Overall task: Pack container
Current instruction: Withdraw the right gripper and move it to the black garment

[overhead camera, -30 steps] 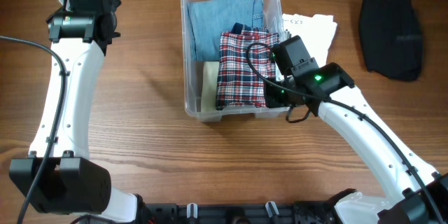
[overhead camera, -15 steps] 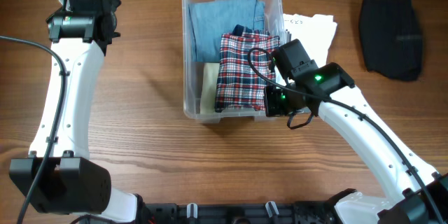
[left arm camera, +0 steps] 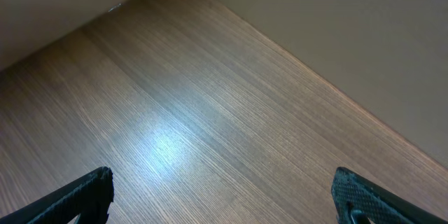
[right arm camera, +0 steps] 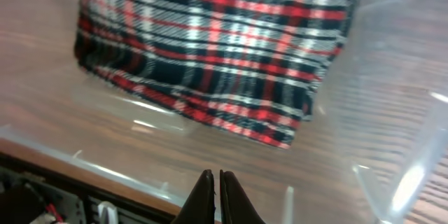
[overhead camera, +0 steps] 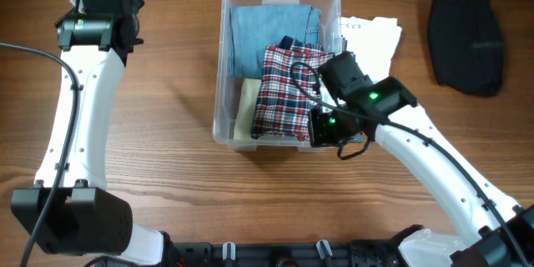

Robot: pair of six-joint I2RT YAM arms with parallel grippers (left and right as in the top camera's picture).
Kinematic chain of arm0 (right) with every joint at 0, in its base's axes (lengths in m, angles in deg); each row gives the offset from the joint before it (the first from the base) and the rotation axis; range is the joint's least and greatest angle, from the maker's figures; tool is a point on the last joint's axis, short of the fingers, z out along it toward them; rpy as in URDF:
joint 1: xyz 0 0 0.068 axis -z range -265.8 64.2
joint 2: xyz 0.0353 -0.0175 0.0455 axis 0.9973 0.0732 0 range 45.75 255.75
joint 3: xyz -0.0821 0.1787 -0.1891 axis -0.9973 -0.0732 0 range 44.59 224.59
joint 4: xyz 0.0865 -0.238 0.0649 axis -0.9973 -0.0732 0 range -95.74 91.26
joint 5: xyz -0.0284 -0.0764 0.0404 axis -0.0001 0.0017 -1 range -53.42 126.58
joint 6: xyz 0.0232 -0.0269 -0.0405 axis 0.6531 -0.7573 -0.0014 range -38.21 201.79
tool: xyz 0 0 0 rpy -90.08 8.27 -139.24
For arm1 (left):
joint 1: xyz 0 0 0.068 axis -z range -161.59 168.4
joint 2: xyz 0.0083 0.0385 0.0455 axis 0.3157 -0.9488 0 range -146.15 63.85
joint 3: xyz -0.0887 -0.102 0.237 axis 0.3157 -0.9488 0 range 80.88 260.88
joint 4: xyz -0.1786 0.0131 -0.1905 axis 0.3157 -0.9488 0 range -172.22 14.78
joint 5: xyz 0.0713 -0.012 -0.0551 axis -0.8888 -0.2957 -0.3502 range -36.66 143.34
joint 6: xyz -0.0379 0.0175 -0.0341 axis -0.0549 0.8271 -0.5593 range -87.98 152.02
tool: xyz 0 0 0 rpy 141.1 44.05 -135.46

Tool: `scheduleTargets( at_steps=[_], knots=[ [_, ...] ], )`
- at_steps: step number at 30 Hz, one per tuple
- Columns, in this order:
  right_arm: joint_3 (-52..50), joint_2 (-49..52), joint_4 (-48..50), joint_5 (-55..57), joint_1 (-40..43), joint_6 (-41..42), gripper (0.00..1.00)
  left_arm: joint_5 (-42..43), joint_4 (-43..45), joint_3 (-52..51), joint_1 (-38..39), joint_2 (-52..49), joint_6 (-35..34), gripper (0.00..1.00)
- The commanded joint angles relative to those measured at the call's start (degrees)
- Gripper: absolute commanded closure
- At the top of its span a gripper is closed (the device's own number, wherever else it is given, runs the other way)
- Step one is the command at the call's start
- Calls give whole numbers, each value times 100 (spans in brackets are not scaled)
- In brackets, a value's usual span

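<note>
1 container (overhead camera: 219,92) sits top centre of the overhead view, on the table (overhead camera: 167,175). Inside: 1 plaid garment (overhead camera: 284,92) at right, 1 blue denim piece (overhead camera: 267,33) at top, 1 cream item (overhead camera: 246,104) lower left. Outside, to the right: 1 white sheet (overhead camera: 371,37) just beside the rim, and 1 black garment (overhead camera: 465,43) well apart, upper right. R gripper (right arm camera: 215,180): jaws pinched together, gripping nothing, at the container's lower-right corner. L gripper (left arm camera: 224,185): jaws wide apart, over wood, upper left.

Clear glossy plastic container (overhead camera: 223,67), woven plaid cloth (overhead camera: 288,92), matt wood-grain table (overhead camera: 167,175)
</note>
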Motion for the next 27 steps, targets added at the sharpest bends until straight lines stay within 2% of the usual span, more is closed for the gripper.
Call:
scheduleTargets(
  at_steps=[1, 4, 8, 14, 16, 21, 24, 27],
  knots=[
    [-26, 0, 291, -111, -109, -7, 96, -96, 15, -7, -22, -31, 24, 0],
    [116, -136, 704, -63, -44, -15, 96, -96, 15, -7, -22, -31, 24, 0],
    [433, -391, 1054, 715, 168, -15, 96, -96, 15, -7, -22, -31, 26, 0],
    [955, -734, 1078, 1696, 702, -306, 96, -96, 15, -7, -22, -31, 24, 0],
    [1086, -817, 1062, 1921, 1045, -306, 96, -96, 15, -7, -22, -31, 26, 0],
    [1198, -820, 1237, 1928, 2752, -337, 96, -96, 15, -7, -22, -31, 26, 0],
    [1198, -752, 1510, 1818, 3506, -614, 96, -96, 15, -7, -22, -31, 26, 0],
    [1198, -649, 1751, 1823, 4148, -748, 91, -96, 15, -7, -22, -31, 24, 0]
  ],
)
